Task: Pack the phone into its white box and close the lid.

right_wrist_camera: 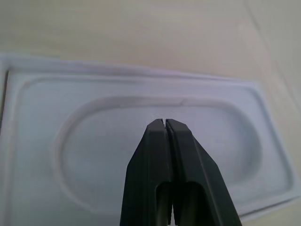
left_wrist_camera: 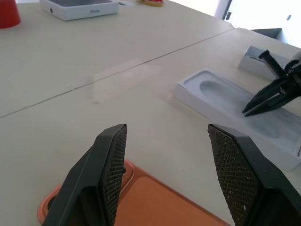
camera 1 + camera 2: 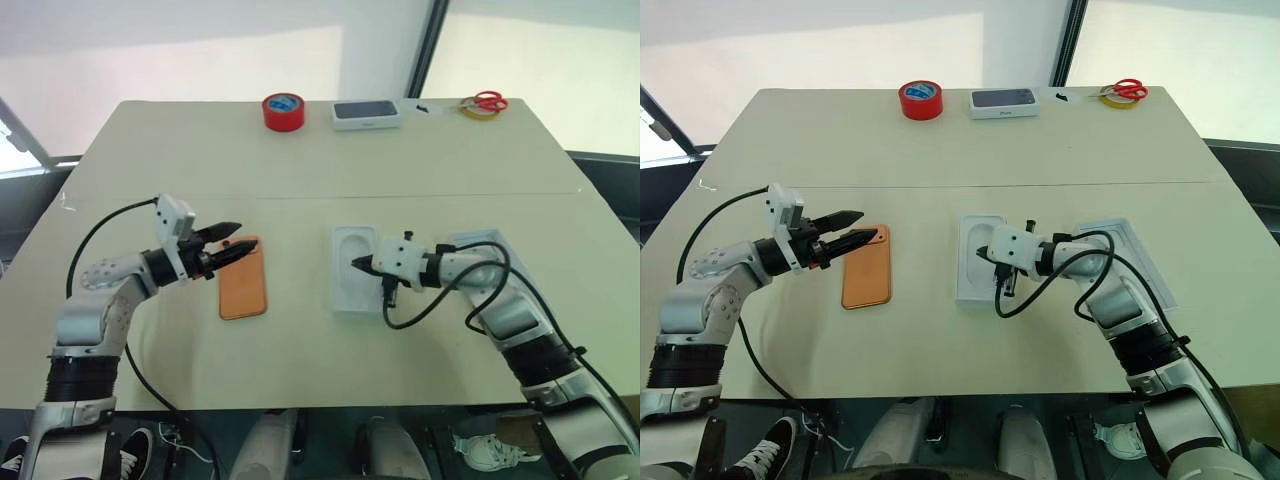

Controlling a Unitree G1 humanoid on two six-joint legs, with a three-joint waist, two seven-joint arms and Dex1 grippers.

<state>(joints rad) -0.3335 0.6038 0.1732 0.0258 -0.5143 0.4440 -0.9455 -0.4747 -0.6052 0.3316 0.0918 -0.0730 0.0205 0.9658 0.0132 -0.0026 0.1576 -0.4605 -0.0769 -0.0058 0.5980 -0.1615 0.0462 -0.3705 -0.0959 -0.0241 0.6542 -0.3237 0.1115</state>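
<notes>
at table's far edge, white box [image 3: 366,114] with faint, unreadable grey lettering

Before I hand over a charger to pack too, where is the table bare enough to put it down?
Bare: the band between the phone and the white moulded insert, and the wide strip ahead of both, short of the red tape. Crowded: around the insert, where the right hand hovers, shut.

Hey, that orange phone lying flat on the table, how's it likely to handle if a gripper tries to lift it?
The phone looks thin and rigid, so it probably won't flex. Lying flat on the table, its low rounded edges give little to pinch. Its smooth back may slip.
</notes>
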